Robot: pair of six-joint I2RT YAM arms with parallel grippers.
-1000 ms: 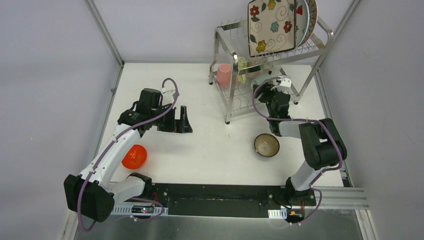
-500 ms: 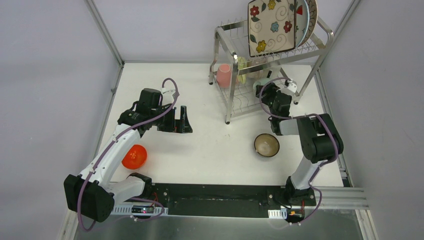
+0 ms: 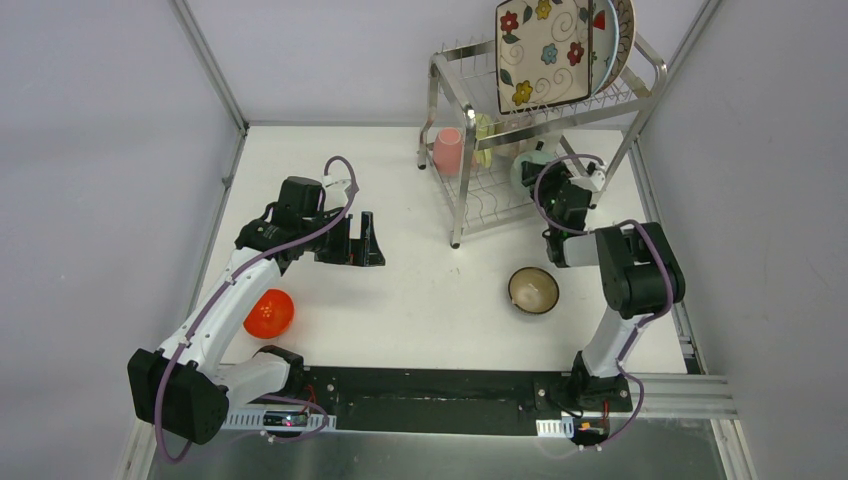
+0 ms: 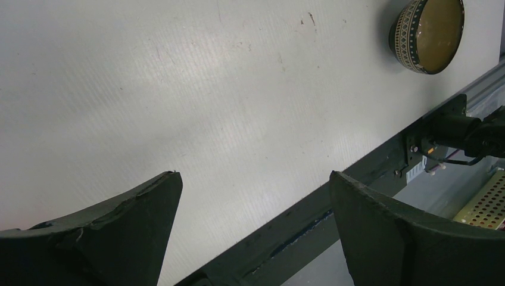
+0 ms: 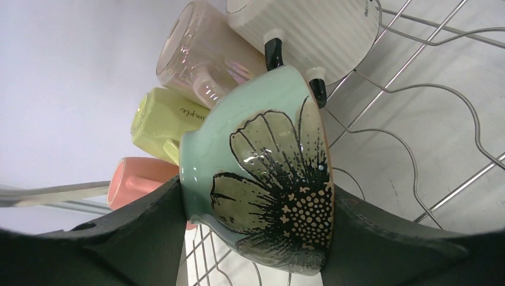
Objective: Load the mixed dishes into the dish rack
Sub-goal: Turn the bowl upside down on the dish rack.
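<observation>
Quick count: three bowls, four cups, and at least two plates that I can make out.

The square floral plate (image 3: 545, 55) and a round plate (image 3: 624, 30) behind it stand on edge in the top tier of the dish rack (image 3: 447, 130). The lower tier holds all the cups: a pink cup (image 5: 202, 56), a white ribbed cup (image 5: 309, 30), a yellow-green cup (image 5: 158, 122) and a salmon cup (image 5: 134, 182).

The orange bowl (image 3: 269, 313) and brown bowl (image 3: 533, 290) sit on the table (image 3: 420, 290), well apart.

The right arm is stretched out to the rack. The right gripper (image 5: 256, 196) is pinching the mint bowl (image 5: 262, 119) just beside the cups, over the lower wire shelf. The left gripper (image 4: 253, 179) hangs over the table with its jaws wide apart, holding nothing.
</observation>
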